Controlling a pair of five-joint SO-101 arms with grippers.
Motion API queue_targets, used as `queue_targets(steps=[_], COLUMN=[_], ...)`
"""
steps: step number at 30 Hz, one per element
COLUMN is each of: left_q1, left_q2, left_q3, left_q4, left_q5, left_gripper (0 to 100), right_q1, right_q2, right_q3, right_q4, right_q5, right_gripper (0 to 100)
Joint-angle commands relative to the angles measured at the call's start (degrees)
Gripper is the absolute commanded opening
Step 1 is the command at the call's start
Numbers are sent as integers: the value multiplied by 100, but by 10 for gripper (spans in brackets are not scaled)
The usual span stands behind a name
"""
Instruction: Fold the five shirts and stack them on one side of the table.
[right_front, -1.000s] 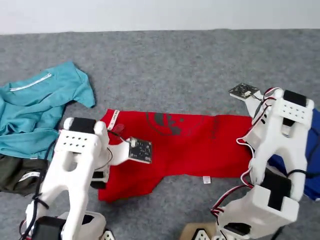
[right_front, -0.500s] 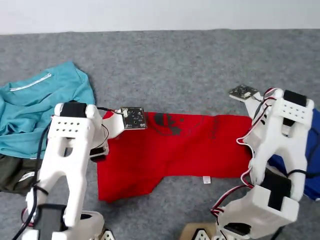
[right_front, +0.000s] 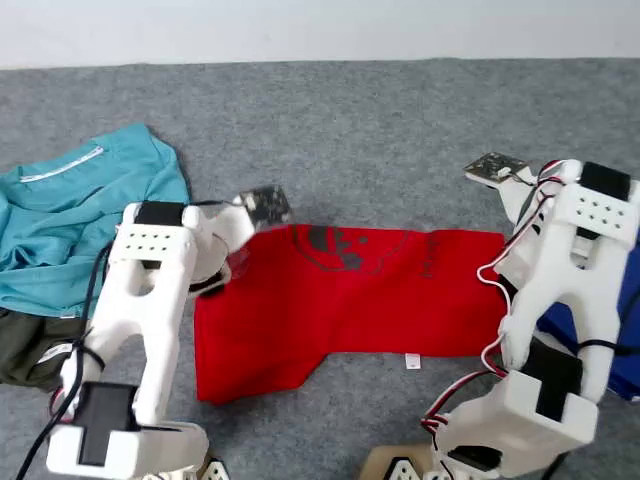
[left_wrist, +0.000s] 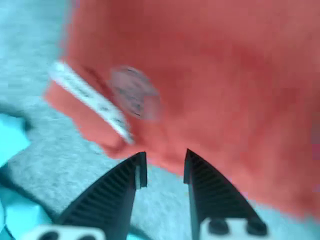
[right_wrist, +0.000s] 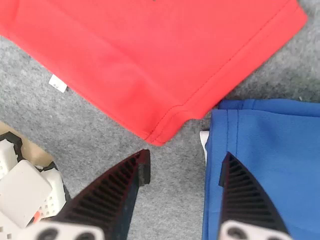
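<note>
Four shirts show on my grey table (right_front: 400, 130), none of them whole: the red shirt (right_front: 350, 300) lies flat in the middle with one corner hidden under my left arm, the teal shirt (right_front: 70, 220) is crumpled and cut off at the frame edge on that arm's side, a dark shirt (right_front: 30, 350) peeks out beneath it, and the blue shirt (right_wrist: 265, 165) sits mostly behind my right arm. My left gripper (left_wrist: 161, 167) hovers at the red shirt's edge near a white strip (left_wrist: 92, 102) (the round mark beside it I cannot make out), fingers slightly apart, holding nothing. My right gripper (right_wrist: 185, 169) hangs over bare table between the red shirt's corner and the blue shirt, fingers partly open.
</note>
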Motion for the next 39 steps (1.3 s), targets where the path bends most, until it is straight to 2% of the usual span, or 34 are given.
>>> queue_targets(steps=[1,4,7,13,16,20,25,30,34,39], left_q1=[185,325,440,475,396,132,-70,-70,-70,-53], left_q2=[79,123,176,686,1363,2330,3499,4290,4510,4360], left_q3=[-180,-189,-189,-330,-831,-1930,-3459,-4673,-5429,-6369], left_q4=[-791,-1240,-1635,-2374,-2382,-2022,-1134,-413,35,1371], left_q5=[1407,2356,2840,2936,2919,2919,2892,2505,2497,2497], left_gripper=[130,128,92,43,43,43,41,40,40,39], right_q1=[-75,-75,-92,-22,40,224,382,356,347,347], right_q2=[-101,-295,-514,-1059,-1358,-1657,-1851,-1851,-1833,-1868], right_q3=[-290,-264,-255,-176,-44,141,378,466,457,457], right_q4=[268,268,268,268,268,259,259,259,251,251], right_q5=[-114,-826,-1442,-1793,-1785,-1776,-1767,-1767,-1767,-1767], right_gripper=[206,102,17,9,9,9,9,9,9,9])
